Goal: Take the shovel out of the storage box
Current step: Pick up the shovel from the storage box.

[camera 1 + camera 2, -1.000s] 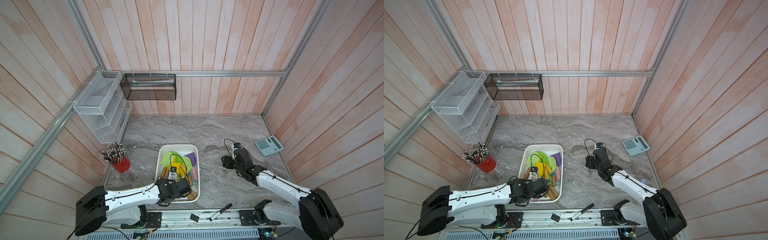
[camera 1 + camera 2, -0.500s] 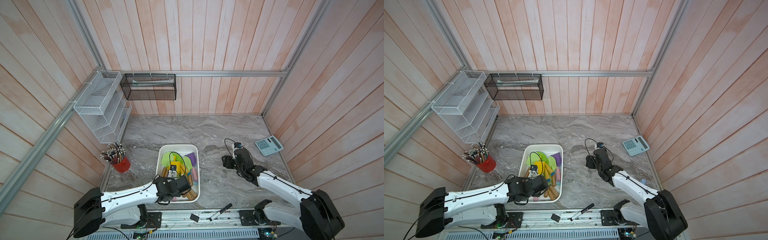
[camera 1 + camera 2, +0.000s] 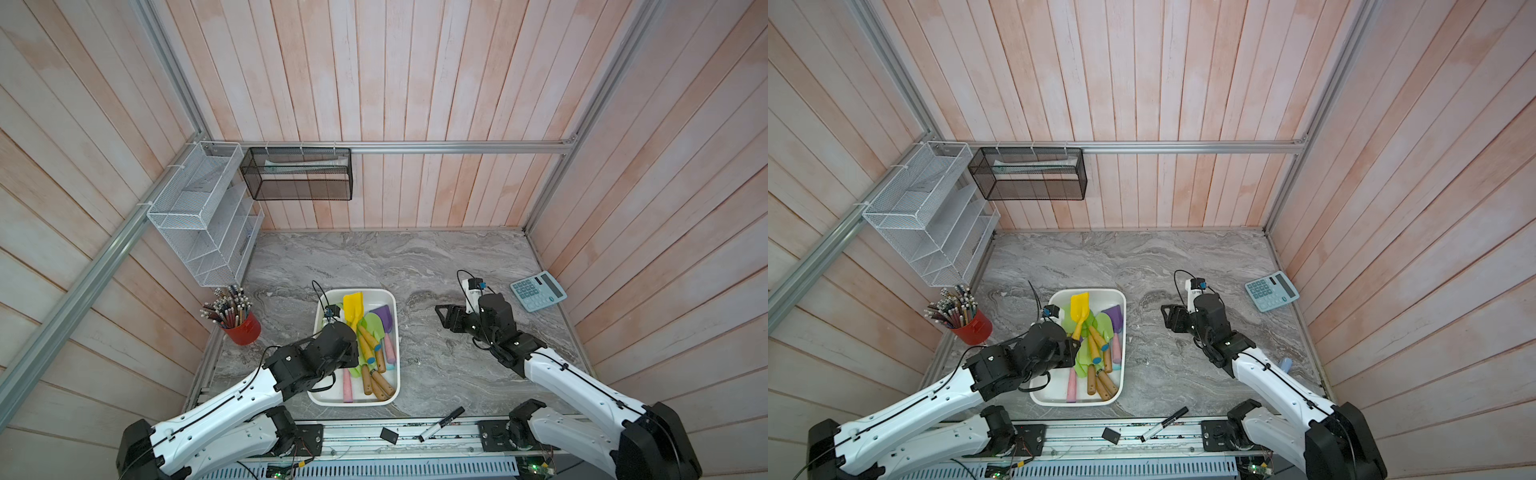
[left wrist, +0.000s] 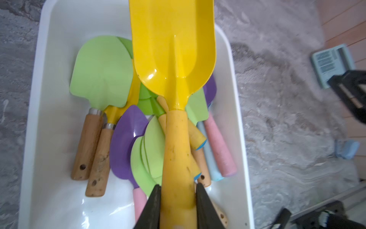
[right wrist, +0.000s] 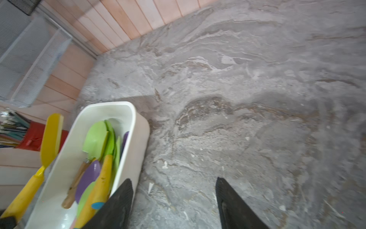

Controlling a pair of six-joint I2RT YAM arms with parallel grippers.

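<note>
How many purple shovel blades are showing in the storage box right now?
2. One purple blade lies mid-pile beside the wooden handles. A second purple blade peeks out beneath the held yellow shovel. More may be buried.

1. Plank walls [image 3: 374, 83]: pale pink wood, enclosing three sides;
2. Tabletop [image 3: 374, 257]: grey marbled surface;
3. Aluminium rail [image 3: 415, 146]: carries black mesh basket [image 3: 297, 174]; white wire rack [image 3: 199, 216] on adjoining wall.

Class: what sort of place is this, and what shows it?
Probably a robot test booth staged as a desk corner: two arms at a marble-look table, plank walls, a pencil pot, a calculator.
</note>
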